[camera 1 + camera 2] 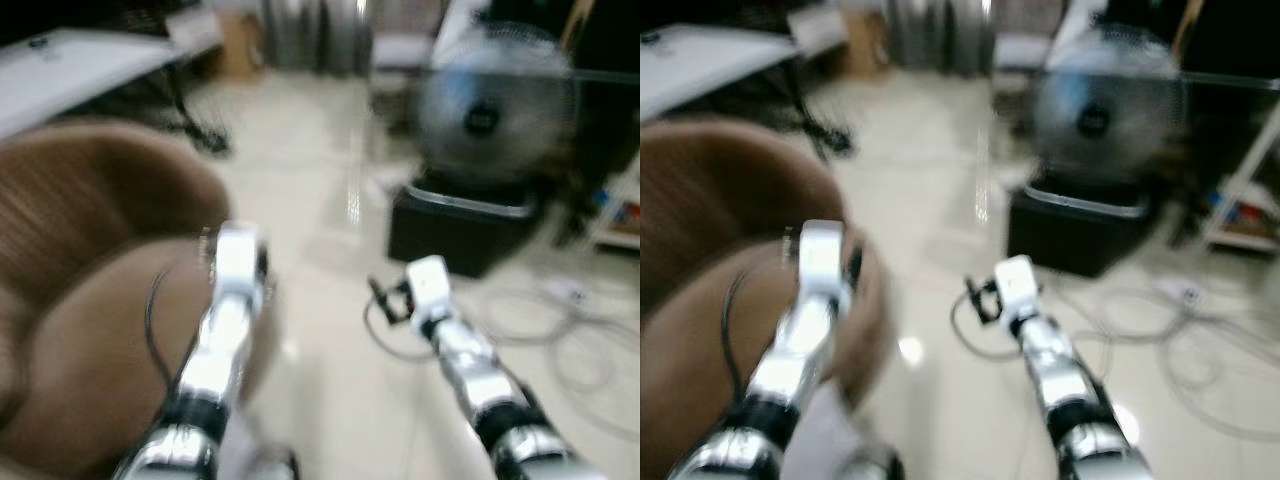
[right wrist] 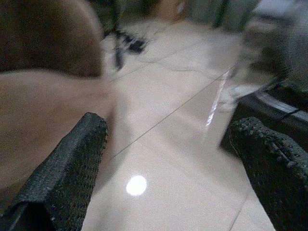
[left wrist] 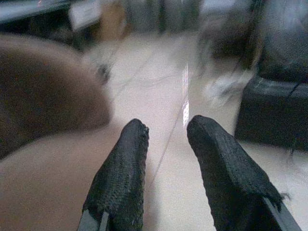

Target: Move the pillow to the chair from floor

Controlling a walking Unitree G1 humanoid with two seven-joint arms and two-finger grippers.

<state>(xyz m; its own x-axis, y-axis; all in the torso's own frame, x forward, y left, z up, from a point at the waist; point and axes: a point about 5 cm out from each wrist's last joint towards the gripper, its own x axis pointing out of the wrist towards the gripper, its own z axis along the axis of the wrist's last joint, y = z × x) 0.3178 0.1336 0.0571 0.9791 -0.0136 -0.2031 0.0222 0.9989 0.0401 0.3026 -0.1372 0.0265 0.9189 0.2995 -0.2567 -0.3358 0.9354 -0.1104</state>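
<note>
Both grippers, left gripper and right gripper, stood apart and empty beside the brown chair; no pillow on it, fetching apparently remained.

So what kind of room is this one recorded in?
Probably a lived-in room of a home, though the frames are blurred: a brown upholstered armchair, a pedestal fan on a black box, loose cables across a glossy tiled floor.
</note>
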